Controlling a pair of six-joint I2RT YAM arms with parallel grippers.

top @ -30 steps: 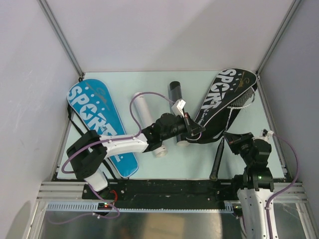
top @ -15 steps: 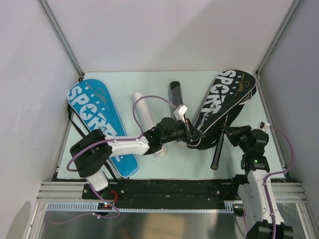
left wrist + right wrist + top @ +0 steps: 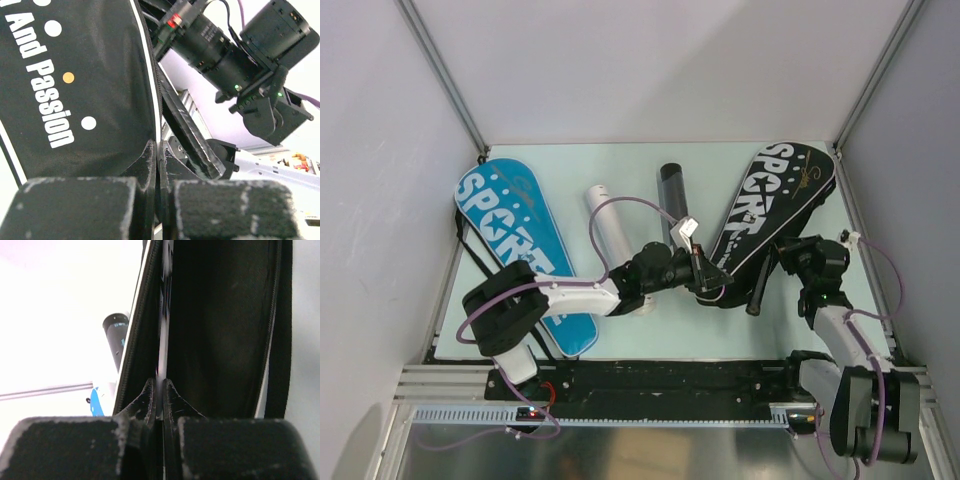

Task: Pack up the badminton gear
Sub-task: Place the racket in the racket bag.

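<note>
Near the table [image 3: 650,340] front, the left fingers [image 3: 144,162] pinch shut on the edge of the black cover [image 3: 770,195] while the right fingers [image 3: 142,407] clamp the shaft of a racket [image 3: 756,297] — farther back lie the white tube [image 3: 613,235], black tube [image 3: 671,185] and blue cover [image 3: 505,225].

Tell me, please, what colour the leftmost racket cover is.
Racket cover: blue, white lettering; top external view.
</note>
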